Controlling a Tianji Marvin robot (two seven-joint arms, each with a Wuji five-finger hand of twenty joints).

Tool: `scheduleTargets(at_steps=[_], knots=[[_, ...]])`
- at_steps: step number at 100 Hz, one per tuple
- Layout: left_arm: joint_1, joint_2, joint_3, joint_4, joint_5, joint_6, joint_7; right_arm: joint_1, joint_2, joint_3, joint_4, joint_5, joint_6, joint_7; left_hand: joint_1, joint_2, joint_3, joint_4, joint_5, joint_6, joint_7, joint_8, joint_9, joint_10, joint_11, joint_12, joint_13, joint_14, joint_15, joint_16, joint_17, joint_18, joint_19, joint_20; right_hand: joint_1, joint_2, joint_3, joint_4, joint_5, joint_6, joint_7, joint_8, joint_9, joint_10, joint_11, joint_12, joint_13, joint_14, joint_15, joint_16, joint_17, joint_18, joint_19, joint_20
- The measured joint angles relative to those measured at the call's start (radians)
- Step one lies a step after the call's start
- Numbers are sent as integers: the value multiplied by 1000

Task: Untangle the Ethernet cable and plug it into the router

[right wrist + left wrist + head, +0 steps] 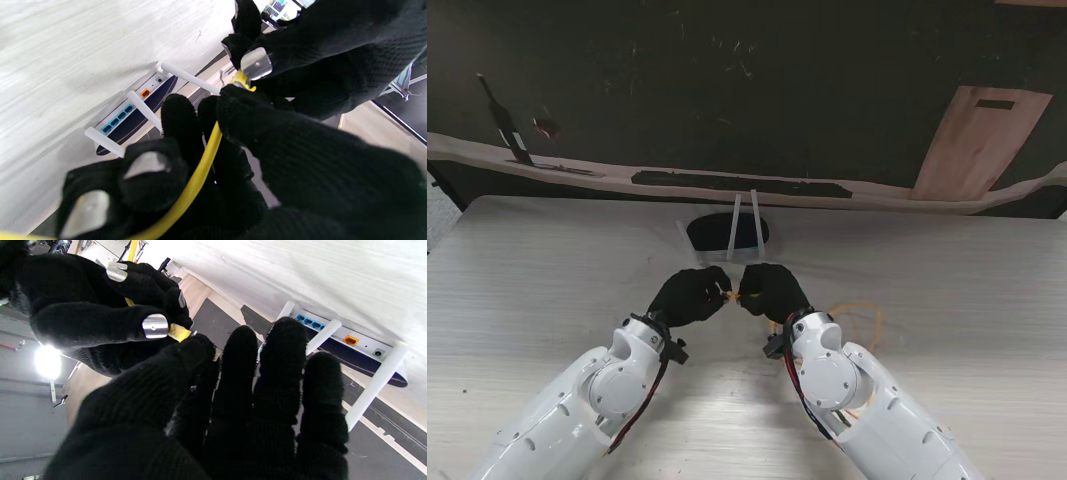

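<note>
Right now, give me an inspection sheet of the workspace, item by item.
Surface: pale wood-grain table, bare across most of it.
Job's things: router at the far edge, antennas up, ports facing me; yellow Ethernet cable not yet plugged in.
Clutter: nothing seen.
Hands: left hand and right hand meet just short of the router, both pinching the cable's end.
Cables: slack loops on the table to the right of the right arm.
Surroundings: dark floor beyond the table, a wooden board lying on it.
</note>
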Motion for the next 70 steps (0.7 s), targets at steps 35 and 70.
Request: scheduleTargets(at_steps=[35,70], knots=[[2,0,-3,-3,-18,-2,-15,13,8,-10,13,-37,-28,4,0,-11,19,0,0,2,10,0,0,0,12,0,0,0,1,0,0,0,3,0,0,-14,8,9,-10,1,0,-18,0,10,0,-24,0,19,-106,-68,-15,28,-10,-61],[2,0,-4,-5,-23,-4,-26,24,9,-26,27,-54,-31,2,0,-12,25,0,0,2,12,0,0,0,13,0,0,0,1,0,0,0,3,0,0,-21,1,10,-24,4,0,-36,-1,13,0,-25,-1,23,-115,-77,-20,34,-11,-63]])
